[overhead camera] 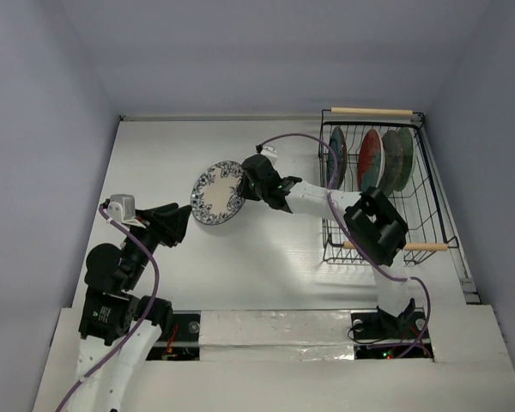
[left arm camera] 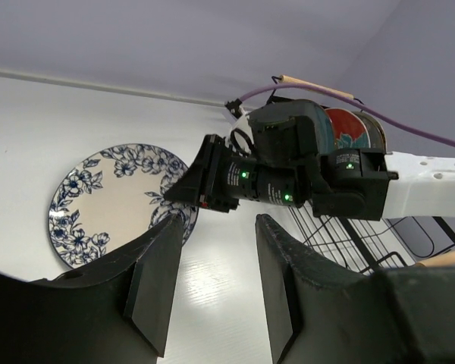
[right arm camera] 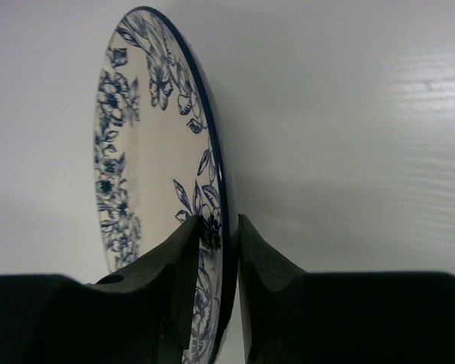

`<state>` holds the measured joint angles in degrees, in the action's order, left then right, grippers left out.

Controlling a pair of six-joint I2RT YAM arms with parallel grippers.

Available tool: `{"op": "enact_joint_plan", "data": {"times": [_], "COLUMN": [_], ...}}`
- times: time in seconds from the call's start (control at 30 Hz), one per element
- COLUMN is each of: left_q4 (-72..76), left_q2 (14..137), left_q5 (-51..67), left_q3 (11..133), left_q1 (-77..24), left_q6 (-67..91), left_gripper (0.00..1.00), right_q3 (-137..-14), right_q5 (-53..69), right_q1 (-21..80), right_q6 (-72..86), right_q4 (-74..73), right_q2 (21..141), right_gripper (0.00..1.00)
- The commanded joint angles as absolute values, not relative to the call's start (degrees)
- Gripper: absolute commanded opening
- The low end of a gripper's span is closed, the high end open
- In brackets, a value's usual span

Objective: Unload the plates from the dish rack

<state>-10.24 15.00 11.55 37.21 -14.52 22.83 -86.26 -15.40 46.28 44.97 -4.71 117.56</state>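
Left gripper (left arm camera: 218, 227): jaws parted, empty. Right gripper (right arm camera: 220, 227): pinching floral plate (right arm camera: 129, 152) rim, mid-counter. Other plates (overhead camera: 371, 159), not yet unloaded: in dish rack (overhead camera: 436, 202), far-right corner.

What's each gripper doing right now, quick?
Left gripper: open, holding nothing.
Right gripper: closed on the rim of the white-blue floral plate.

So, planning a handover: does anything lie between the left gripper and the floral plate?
Nothing; the top view shows only bare table between left gripper and floral plate.
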Motion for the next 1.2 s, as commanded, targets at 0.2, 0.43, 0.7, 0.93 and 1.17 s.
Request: {"op": "enact_joint_plan", "data": {"times": [0.2,0.43,0.7,0.93,1.17], "left_q4": [-8.0,-7.91,-8.0,-8.0,-7.91], "left_q2": [15.64,15.64,15.73,15.82,16.0], "left_q5": [12.3,12.57,12.39,12.39,12.57], "left_q3": [38.06,37.97,38.06,38.06,37.88], "left_q1": [-14.33,-14.33,-14.33,-14.33,-14.33], "left_q6": [22.85,22.76,22.59,22.68,22.76], "left_gripper": [0.4,0.41,0.41,0.41,0.26], "right_q3": [-80.42,-79.45,-79.98,-79.54,-81.39], "right_q5": [-19.42,-19.6,-19.51,-18.55,-32.23], "right_q1": [46.49,46.49,46.49,47.02,47.02], "right_q6": [43.42,43.07,41.14,35.6,26.39], "right_q4": [-6.5,-6.59,-8.26,-8.53,-15.63], "right_q2": [116.37,116.46,113.48,98.54,81.68], "right_gripper": [0.37,0.52,0.74,0.7,0.0]}}
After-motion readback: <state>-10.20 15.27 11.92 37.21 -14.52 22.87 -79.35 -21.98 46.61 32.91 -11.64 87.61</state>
